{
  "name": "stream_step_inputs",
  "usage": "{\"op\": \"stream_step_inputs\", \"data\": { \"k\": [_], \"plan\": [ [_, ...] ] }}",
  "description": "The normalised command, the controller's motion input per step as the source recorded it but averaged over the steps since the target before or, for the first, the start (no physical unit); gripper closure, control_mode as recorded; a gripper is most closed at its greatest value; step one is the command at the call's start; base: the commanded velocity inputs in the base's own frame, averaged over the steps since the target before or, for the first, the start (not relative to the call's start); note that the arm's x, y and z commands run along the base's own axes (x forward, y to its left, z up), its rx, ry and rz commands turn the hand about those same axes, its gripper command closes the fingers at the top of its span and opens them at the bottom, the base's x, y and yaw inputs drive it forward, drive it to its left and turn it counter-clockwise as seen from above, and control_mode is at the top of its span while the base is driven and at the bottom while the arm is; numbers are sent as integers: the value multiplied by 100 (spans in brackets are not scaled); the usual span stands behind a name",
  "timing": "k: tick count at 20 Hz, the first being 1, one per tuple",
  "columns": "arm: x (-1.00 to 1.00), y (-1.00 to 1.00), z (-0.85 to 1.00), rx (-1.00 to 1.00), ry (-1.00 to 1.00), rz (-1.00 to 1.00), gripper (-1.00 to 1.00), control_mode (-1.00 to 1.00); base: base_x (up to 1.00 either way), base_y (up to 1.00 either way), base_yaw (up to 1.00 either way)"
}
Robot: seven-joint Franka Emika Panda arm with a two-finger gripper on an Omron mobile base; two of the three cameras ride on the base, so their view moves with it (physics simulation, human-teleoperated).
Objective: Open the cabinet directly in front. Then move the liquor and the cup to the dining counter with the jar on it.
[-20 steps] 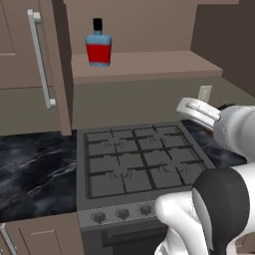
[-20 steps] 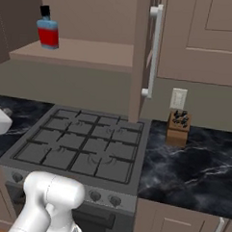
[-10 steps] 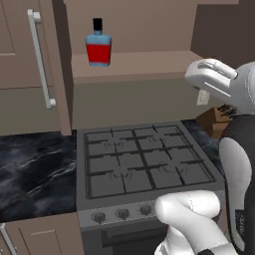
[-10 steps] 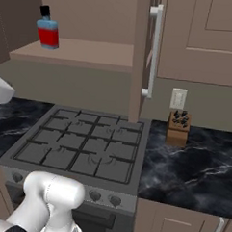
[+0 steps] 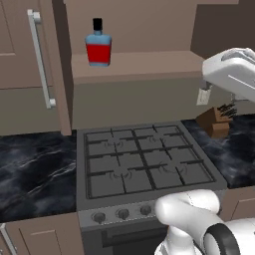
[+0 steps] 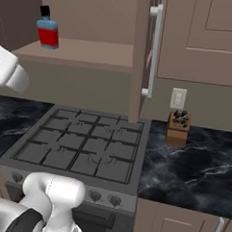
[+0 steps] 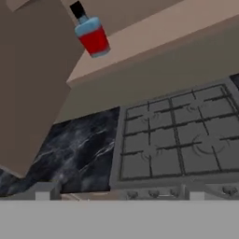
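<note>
The cabinet [image 5: 139,62] stands open, its left door [image 5: 27,55] and right door [image 6: 140,51] swung out edge-on with their silver bar handles. On its shelf stands the liquor [image 5: 98,44], upright, with a pale blue body, red label and black cap; it shows as the bottle [image 6: 47,31] at the left and as a tilted bottle [image 7: 92,36] at the upper left. My gripper [image 7: 119,192] is open and empty, well back from the bottle, its fingertips [image 7: 43,190] wide apart over the stove's front edge. The cup, the jar and the dining counter are out of view.
A grey gas stove [image 5: 142,164] sits below the shelf, with black marble worktop [image 5: 35,169] on both sides. A wooden knife block [image 6: 177,127] and a wall outlet [image 6: 177,98] are to the right. My white upper arm [image 5: 231,72] hangs at shelf height on the right.
My arm has lifted from just above the stove's right side up to shelf height. The bottle and the doors have not moved.
</note>
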Motion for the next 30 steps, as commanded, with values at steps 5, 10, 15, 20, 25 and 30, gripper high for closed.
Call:
{"op": "stream_step_inputs", "data": {
  "k": [5, 10, 15, 20, 25, 30],
  "plan": [
    [0, 2, -3, -5, 0, 34, -100, -100, 0, 0, 0],
    [-2, 15, -31, -16, -8, 35, -100, -100, 0, 0, 0],
    [-3, 21, -19, -2, -12, 15, -100, -100, 0, 0, 0],
    [6, 0, 13, 0, -3, 0, -100, -100, 0, 0, 0],
    [56, 2, 1, 0, -5, -3, -100, -100, 0, 0, 0],
    [85, 2, 0, 0, 0, -7, -100, -100, 0, 0, 0]
  ]
}}
